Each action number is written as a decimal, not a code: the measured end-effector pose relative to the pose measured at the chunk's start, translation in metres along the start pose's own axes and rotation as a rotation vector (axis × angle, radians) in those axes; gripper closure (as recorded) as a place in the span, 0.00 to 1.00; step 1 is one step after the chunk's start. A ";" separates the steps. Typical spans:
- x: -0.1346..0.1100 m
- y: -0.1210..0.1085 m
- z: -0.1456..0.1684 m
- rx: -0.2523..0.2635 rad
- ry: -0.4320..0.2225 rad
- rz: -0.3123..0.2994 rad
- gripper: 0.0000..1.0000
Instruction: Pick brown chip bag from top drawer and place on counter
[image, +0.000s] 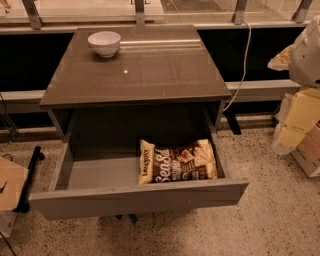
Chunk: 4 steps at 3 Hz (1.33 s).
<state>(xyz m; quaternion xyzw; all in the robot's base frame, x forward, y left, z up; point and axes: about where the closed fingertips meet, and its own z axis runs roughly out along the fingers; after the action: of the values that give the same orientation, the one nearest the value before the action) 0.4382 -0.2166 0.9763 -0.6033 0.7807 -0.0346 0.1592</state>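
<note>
The brown chip bag (177, 162) lies flat in the right half of the open top drawer (135, 199), with its white lettering facing up. The drawer is pulled out from under the counter (150, 70), and its left half is bare. My gripper is in view. A pale rounded part of my arm (306, 52) and the gripper's yellowish fingers show at the right edge, well above and to the right of the drawer.
A white bowl (104, 43) stands on the counter at the back left. A white cable (243, 65) hangs behind the counter's right side. Cardboard boxes (300, 125) sit on the speckled floor at the right. A black stand (29, 177) is at the left.
</note>
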 end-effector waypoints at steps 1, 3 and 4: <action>0.000 0.000 0.000 0.000 0.000 0.000 0.00; 0.001 -0.006 0.019 -0.005 -0.012 0.058 0.00; -0.001 -0.003 0.026 -0.013 -0.017 0.089 0.00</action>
<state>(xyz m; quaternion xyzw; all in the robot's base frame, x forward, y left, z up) 0.4491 -0.2126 0.9529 -0.5691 0.8057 -0.0170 0.1632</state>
